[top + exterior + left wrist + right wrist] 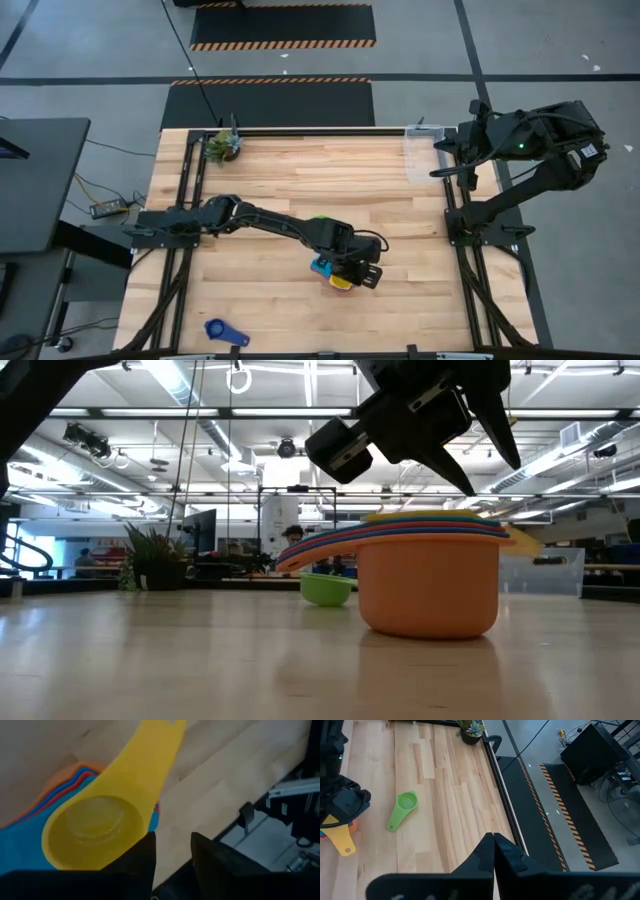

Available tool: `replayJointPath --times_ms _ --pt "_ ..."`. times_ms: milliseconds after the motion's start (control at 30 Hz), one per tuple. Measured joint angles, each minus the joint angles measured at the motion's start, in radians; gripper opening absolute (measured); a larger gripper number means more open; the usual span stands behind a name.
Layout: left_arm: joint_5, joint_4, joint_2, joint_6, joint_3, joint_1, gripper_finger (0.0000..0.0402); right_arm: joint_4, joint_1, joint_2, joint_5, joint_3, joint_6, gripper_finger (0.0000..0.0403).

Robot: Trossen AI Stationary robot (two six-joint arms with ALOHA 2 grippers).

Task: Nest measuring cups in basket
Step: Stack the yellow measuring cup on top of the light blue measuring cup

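A stack of nested measuring cups (430,585), orange outermost and yellow (95,832) innermost, stands on the table near its middle front (335,278). My left gripper (480,465) hovers open just above the stack, touching nothing; in the left wrist view (172,855) its fingers stand beside the yellow cup's rim. A green cup (400,810) lies alone on the table behind the stack. A dark blue cup (225,332) lies near the front edge. The clear basket (425,150) stands at the far right. My right gripper (493,845) is shut and raised beside the basket.
A small potted plant (225,147) stands at the far left corner. Black frame rails (455,215) run along the table's left and right sides. Bare wood lies between the stack and the basket.
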Motion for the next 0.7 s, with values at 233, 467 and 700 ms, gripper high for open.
replayJointPath --times_ms 233,467,700 --pt "0.049 0.015 -0.012 0.009 0.02 0.015 0.0133 0.0 0.0 0.0 0.0 0.0 0.0 0.0003" --pt "-0.102 -0.2 -0.055 0.165 0.189 0.015 0.0097 -0.013 0.0 0.002 -0.127 -0.004 0.08 0.0002" --pt "-0.189 -0.481 -0.186 0.304 0.135 0.014 0.0014 -0.026 -0.001 -0.014 -0.253 -0.145 0.329 0.0001"
